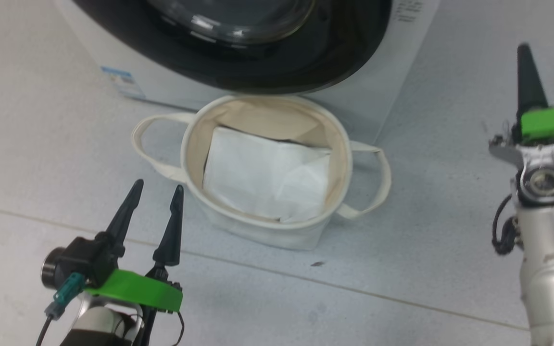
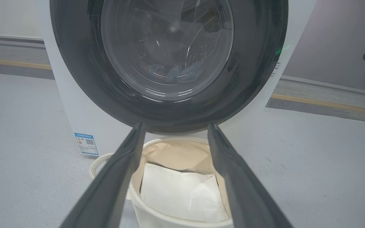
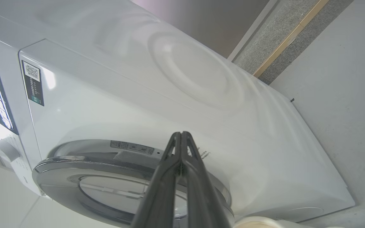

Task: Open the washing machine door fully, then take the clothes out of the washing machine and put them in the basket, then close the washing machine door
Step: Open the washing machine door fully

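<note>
Nearest me the left gripper (image 1: 158, 185) hangs wide open and empty, the right gripper (image 1: 524, 48) pinched shut on nothing, beyond them the round cream canvas basket (image 1: 187, 149) holding a white sheet (image 1: 267, 178), just before the white front-loading washing machine (image 1: 171, 91), its glossy black-rimmed glass door (image 1: 354, 48) closed.

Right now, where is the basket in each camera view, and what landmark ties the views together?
Head view: basket at centre, on the floor before the washing machine door.
Left wrist view: basket bottom centre, between the left fingers.
Right wrist view: basket rim at the bottom edge, right of the right fingers.
Shared landmark: that door, next to the basket throughout.
</note>
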You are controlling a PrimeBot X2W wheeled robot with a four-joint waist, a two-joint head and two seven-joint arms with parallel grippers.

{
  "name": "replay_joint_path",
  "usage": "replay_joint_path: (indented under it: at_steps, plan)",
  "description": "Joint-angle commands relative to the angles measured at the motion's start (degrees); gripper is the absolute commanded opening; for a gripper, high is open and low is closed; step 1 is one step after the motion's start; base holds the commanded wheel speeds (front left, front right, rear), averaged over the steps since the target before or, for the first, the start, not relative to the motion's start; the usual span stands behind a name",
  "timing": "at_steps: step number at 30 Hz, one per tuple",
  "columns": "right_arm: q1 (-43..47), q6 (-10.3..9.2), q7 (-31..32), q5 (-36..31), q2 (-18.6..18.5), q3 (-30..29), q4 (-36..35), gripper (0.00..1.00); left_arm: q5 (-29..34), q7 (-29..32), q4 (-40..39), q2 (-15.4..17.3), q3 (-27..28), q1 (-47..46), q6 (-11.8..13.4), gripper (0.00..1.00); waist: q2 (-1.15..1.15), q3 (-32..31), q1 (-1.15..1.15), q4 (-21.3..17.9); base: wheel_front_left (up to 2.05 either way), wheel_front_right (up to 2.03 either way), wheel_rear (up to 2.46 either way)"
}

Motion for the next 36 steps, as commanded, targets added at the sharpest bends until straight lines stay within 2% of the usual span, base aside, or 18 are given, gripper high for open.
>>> replay_joint_path:
  at_steps: [1,12,22,36]
  plan:
    - [-3.1,0.24,0.5,1.1,-0.4,1.4,-1.4,0.0,0.3,-0.5,-2.3,1.4,2.0,-2.1,0.1,1.0,0.0,1.5,0.0,1.3,0.0,0.0,0.0]
    - [-13.6,0.24,3.9,8.4,-3.4,4.3,4.5,0.0,1.9,-1.3,-4.4,1.1,2.0,-3.4,-0.4,1.0,0.0,5.1,0.0,4.8,0.0,0.0,0.0]
    - [-22.4,0.24,10.8,11.6,-5.0,8.3,12.5,0.0,2.0,-1.5,-4.6,0.2,1.8,-3.1,-0.3,1.0,0.0,8.0,0.0,8.0,0.0,0.0,0.0]
    - [-28.5,0.24,14.1,15.4,-6.1,9.2,17.5,0.0,2.1,-1.5,-3.8,-0.8,2.0,-2.8,-0.7,1.0,0.0,8.6,0.0,11.0,0.0,0.0,0.0]
